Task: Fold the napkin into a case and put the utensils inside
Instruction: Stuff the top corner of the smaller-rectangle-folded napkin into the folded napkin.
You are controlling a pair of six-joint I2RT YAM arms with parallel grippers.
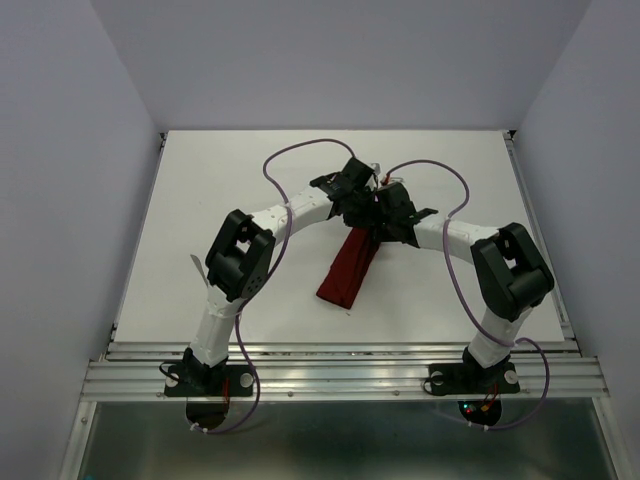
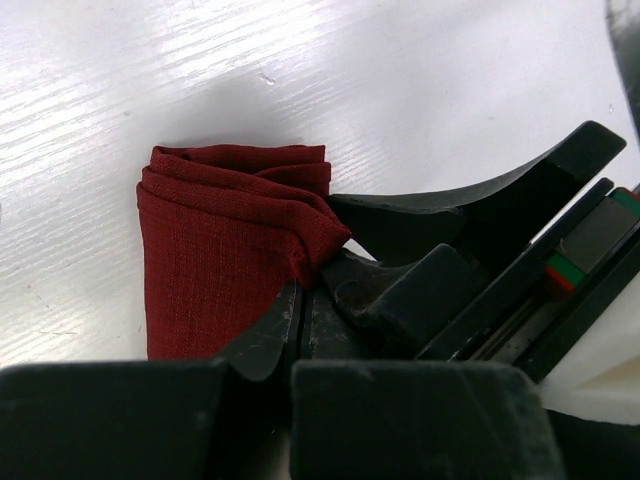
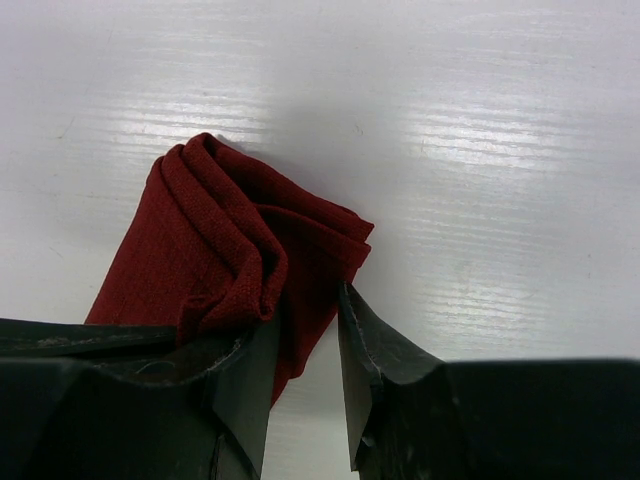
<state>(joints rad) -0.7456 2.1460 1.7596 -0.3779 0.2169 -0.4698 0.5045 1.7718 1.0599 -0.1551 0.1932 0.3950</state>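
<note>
The dark red napkin (image 1: 348,270) lies folded as a narrow strip, the case, in the middle of the table. Both grippers meet at its far end. My left gripper (image 1: 362,208) is shut, with a corner of the cloth's top layers (image 2: 225,235) pinched at its tips (image 2: 303,290). My right gripper (image 3: 305,300) is slightly open. Its left finger (image 3: 245,370) is tucked under bunched upper layers of the cloth (image 3: 215,235), and its right finger (image 3: 375,350) stands at the cloth's edge. One slim silver utensil (image 1: 193,264) pokes out beside the left arm's elbow. The other is hidden.
The white table (image 1: 460,180) has metal rails along its near edge (image 1: 340,365). Purple cables (image 1: 290,155) loop above both arms. Grey walls close in the left, right and back sides. The right gripper's body (image 2: 560,250) fills the right of the left wrist view.
</note>
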